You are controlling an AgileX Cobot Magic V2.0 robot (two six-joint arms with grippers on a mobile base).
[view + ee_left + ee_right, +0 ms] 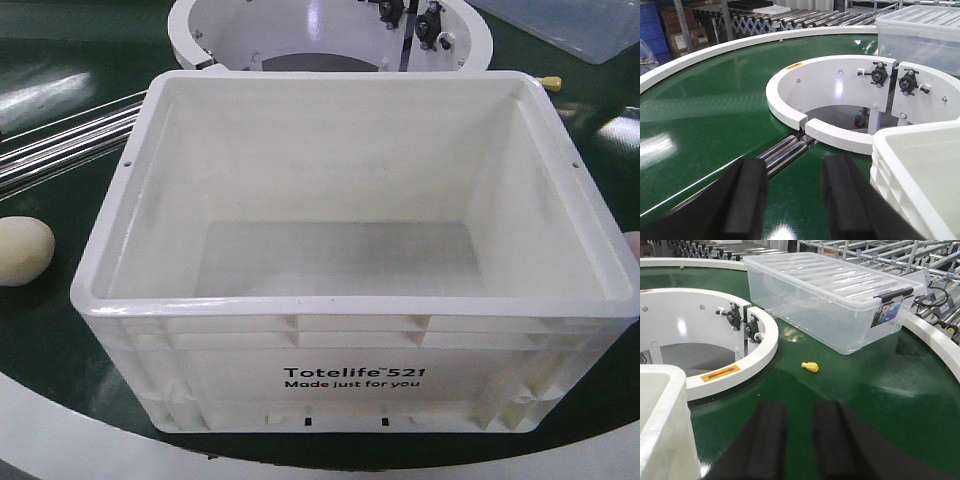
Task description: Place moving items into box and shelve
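- The white crate (350,375) is standing in the middle of the front view on the green belt (40,350). Its printed side is facing the lower edge, and the inside is showing only the bare floor.
- The beige ball (22,251) is lying on the belt at the left edge of the front view, near the crate's left wall but apart from it.
- At the right edge of this view a pale pinkish round shape (633,246) is showing, cut by the frame; what it is I cannot tell.
- In the left wrist view, the left pincer (795,197) is hanging over the belt at the bottom of the frame. Its jaws are standing apart with nothing between them.
- The crate's corner (905,165) is lying at lower right, just beside the right finger.
- The white ring (840,135) and metal rollers (785,150) are lying above the fingers in the frame.
- In the right wrist view, the right pincer (800,440) is also gripping nothing, with only a narrow gap between its jaws.
- The crate's rim (670,390) is lying at lower left of the fingers.
- A small yellow object (810,366) is lying on the belt above the fingers, and a clear lidded container (830,300) is standing further up.
- Neither wrist view is showing the ball.
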